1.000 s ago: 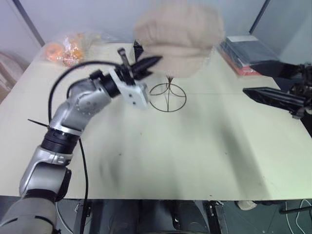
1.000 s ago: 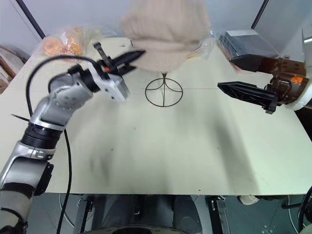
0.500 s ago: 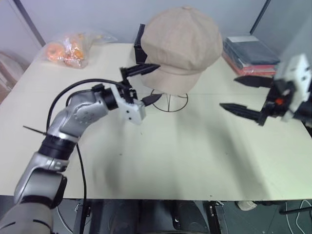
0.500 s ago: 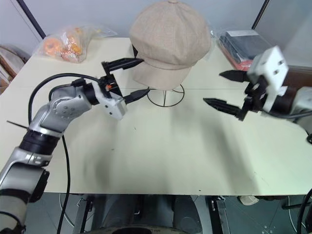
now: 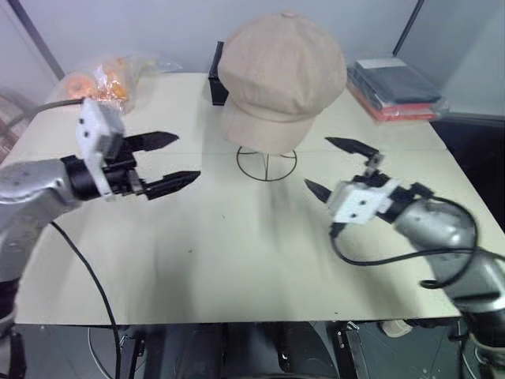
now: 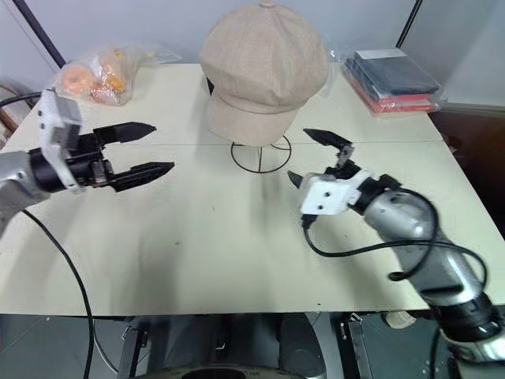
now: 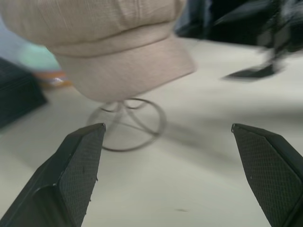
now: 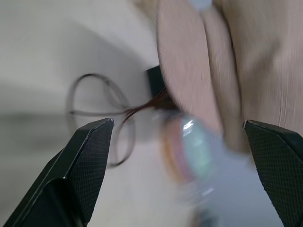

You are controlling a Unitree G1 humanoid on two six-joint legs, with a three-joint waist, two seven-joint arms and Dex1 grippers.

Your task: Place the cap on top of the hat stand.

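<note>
Right gripper (image 6: 316,156) is hovering over the cream table (image 6: 237,253) at about 4 o'clock from the stand's base, jaws spread wide, gripping nothing, touching nothing. Its fingertips are pointing toward the stand, well short of it.

Left gripper (image 6: 150,147) is hanging at about 9 o'clock from the base, jaws likewise spread wide and empty, both black fingers (image 7: 75,165) clear of cap and wire. It is standing well apart from the stand.

Between the two grippers, the hat stand (image 6: 261,155) is resting upright on the table, its round wire ring base flat on the surface and a slim stem rising from the middle. The cap (image 6: 263,67), beige panelled fabric with a top button, is sitting on the stand's head, covering it, brim facing the near edge and drooping over the base ring.

Farther back: a dark box (image 5: 215,73) is sitting just behind the cap at 11 o'clock. A clear bag of orange items (image 6: 99,71) is lying at 10 o'clock near the far left corner. A flat stack, dark on top and red beneath (image 6: 392,79), is lying at 2 o'clock near the far right corner.
</note>
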